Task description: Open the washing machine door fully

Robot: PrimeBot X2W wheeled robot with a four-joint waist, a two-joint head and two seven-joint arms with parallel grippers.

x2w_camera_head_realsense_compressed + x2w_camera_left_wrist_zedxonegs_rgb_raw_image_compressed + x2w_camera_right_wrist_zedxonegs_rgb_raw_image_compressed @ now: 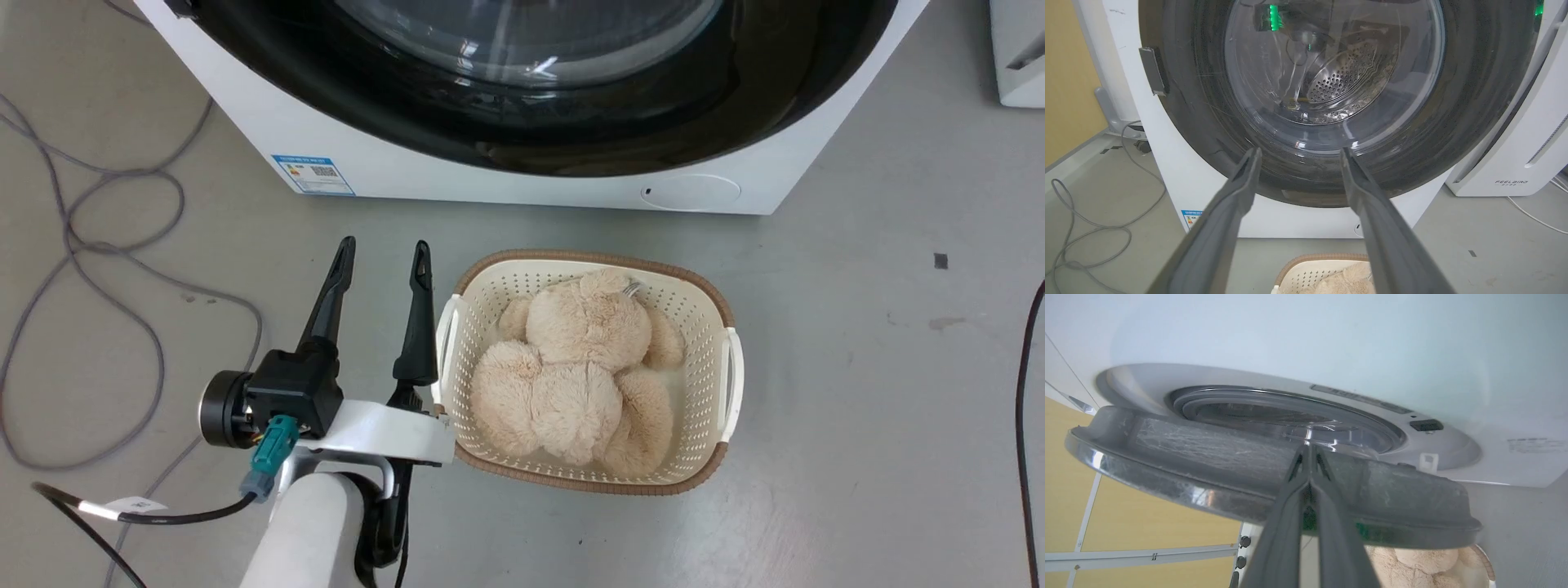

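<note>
The white washing machine [490, 175] fills the top of the head view, with its blue label [314, 174] and round flap [690, 192] low on the front. Its glossy black door [735, 106] juts out over the floor. My left gripper [384, 247] is open on the floor side, short of the door, fingers pointing at it. The left wrist view faces the door [1474, 102] and its glass window [1331, 61], with my left gripper [1300, 152] holding nothing. In the right wrist view the door [1208, 457] stands ajar from the grey gasket [1274, 400]. My right gripper [1308, 449] is shut, tips against the door's matte inner face.
A cream basket [710, 302] holding a beige plush bear [580, 359] sits on the floor just right of my left gripper. Grey cables [106, 245] loop at the left and a black cable [1024, 408] runs at the right. The FEELBIRD appliance [1527, 155] stands right of the washer.
</note>
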